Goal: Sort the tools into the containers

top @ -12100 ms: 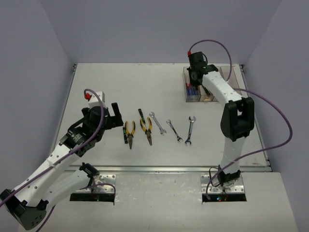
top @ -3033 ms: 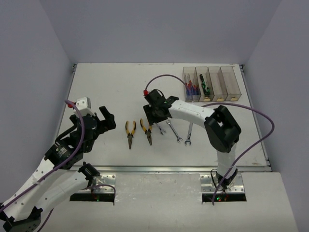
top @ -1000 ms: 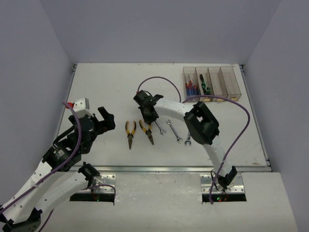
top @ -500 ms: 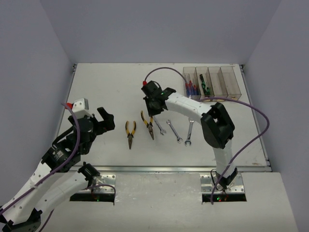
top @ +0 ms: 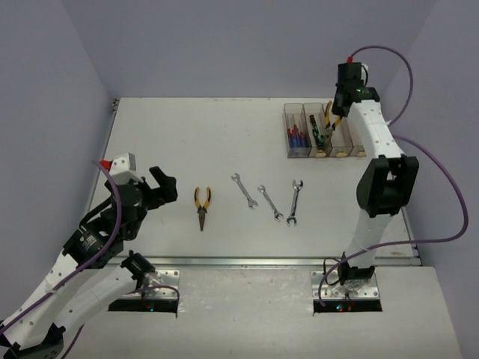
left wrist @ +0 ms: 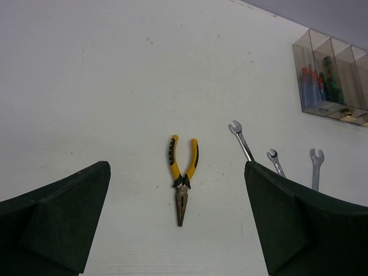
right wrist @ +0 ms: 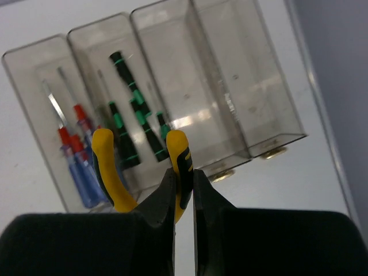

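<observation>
My right gripper (top: pixel 336 107) is shut on one handle of a yellow-and-black pliers (top: pixel 328 120) and holds it above the row of four transparent bins (top: pixel 358 127). In the right wrist view the gripper (right wrist: pixel 184 176) pinches the right handle, and the pliers (right wrist: pixel 106 167) hangs over the near ends of the bins. Blue/red screwdrivers (right wrist: pixel 77 152) lie in the first bin and green/black screwdrivers (right wrist: pixel 131 123) in the second. The third bin (right wrist: pixel 190 86) and fourth bin (right wrist: pixel 247 80) hold no tools. My left gripper (top: pixel 159 187) is open and empty, left of the other pliers (top: pixel 201 206).
Three silver wrenches (top: pixel 242 189), (top: pixel 270 202), (top: pixel 294 202) lie in a row right of the table pliers. In the left wrist view the pliers (left wrist: pixel 182 179) lies between my open fingers (left wrist: pixel 52 218), with the wrenches (left wrist: pixel 241 137) and the bins (left wrist: pixel 330 80) beyond. Walls close the table's back and sides.
My right gripper took one pliers off the table and carried it up and right to above the bins. The left arm has barely moved.
</observation>
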